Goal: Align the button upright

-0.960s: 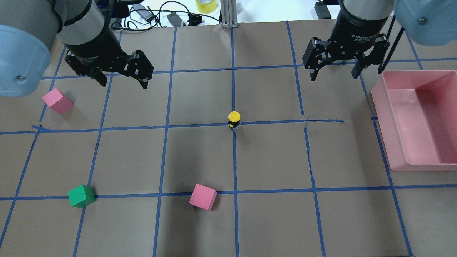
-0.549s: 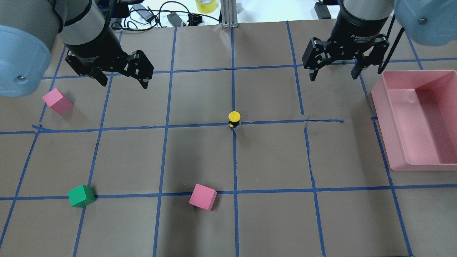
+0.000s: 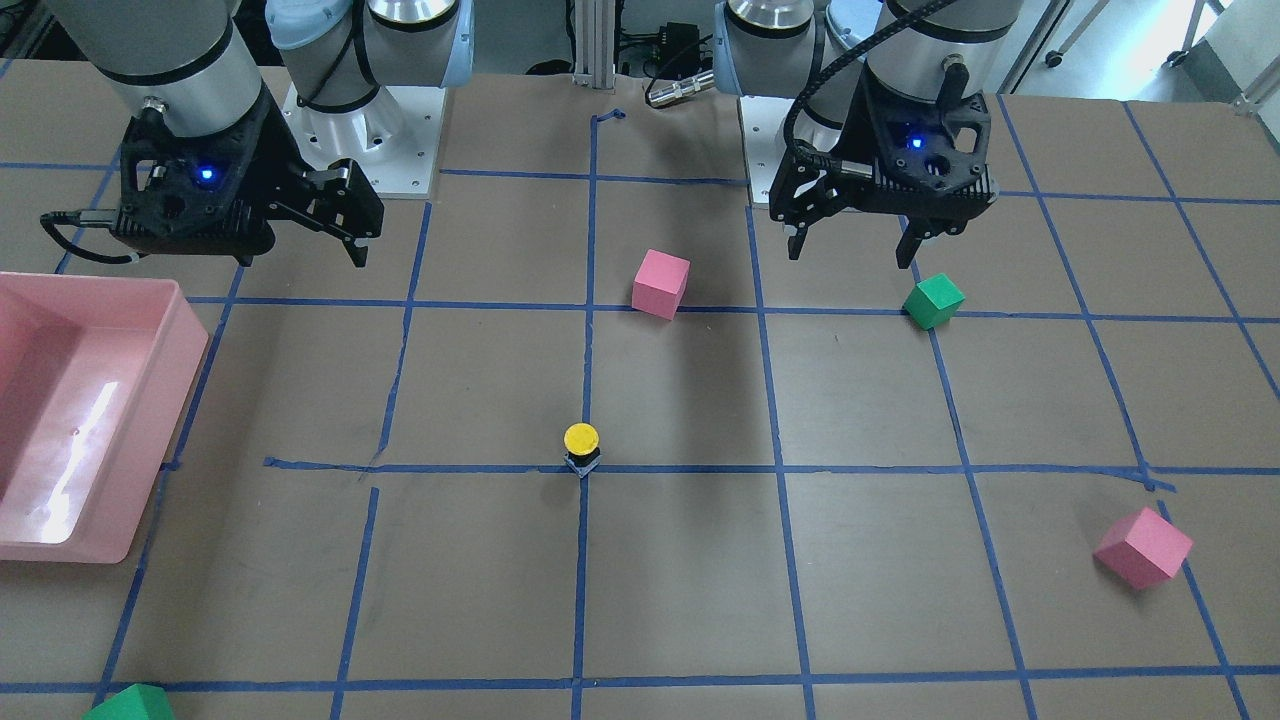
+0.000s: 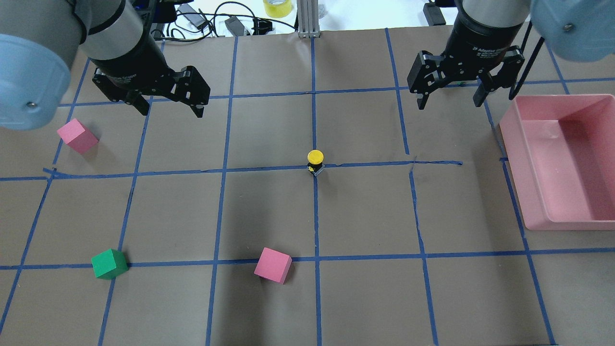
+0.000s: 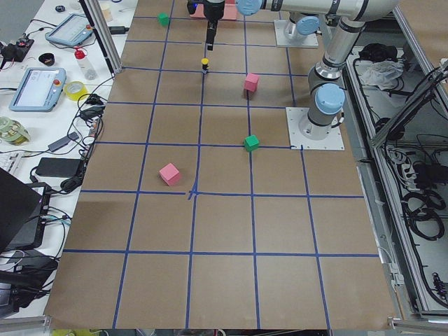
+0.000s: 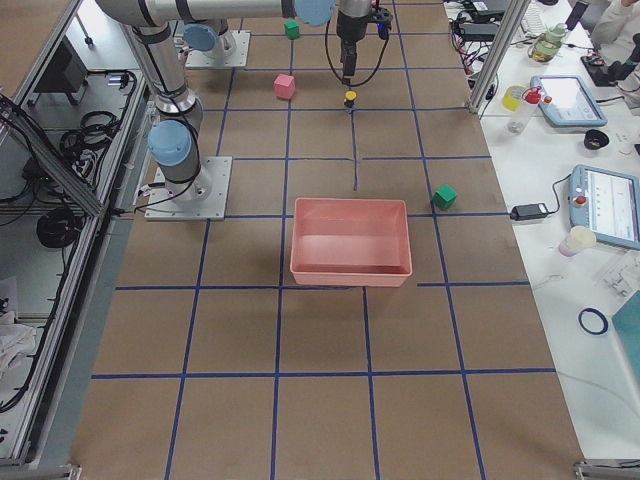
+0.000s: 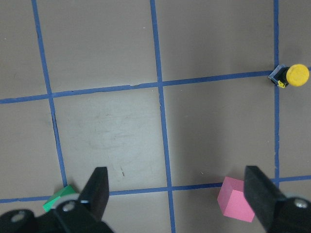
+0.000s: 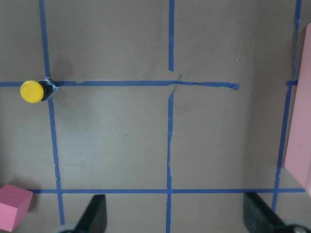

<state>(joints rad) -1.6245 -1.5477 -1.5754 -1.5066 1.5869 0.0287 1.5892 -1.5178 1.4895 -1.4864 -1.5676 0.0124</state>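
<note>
Nearest the robot, a pink cube [image 4: 273, 265] and a green cube [image 4: 109, 264] sit on the desk [image 4: 365, 298]. Further out, the button [image 4: 315, 162] stands upright mid-desk where blue tape lines [image 4: 269, 168] cross, its long axis vertical, yellow cap up. Beyond it, the left claw [image 4: 171, 112] and right claw [image 4: 449, 104] hang spread wide, both empty.

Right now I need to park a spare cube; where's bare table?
Bare: squares between the button and pink bin, and the near row right of the near pink cube. Busier: robot's left, with the green cube and far pink cube.
</note>
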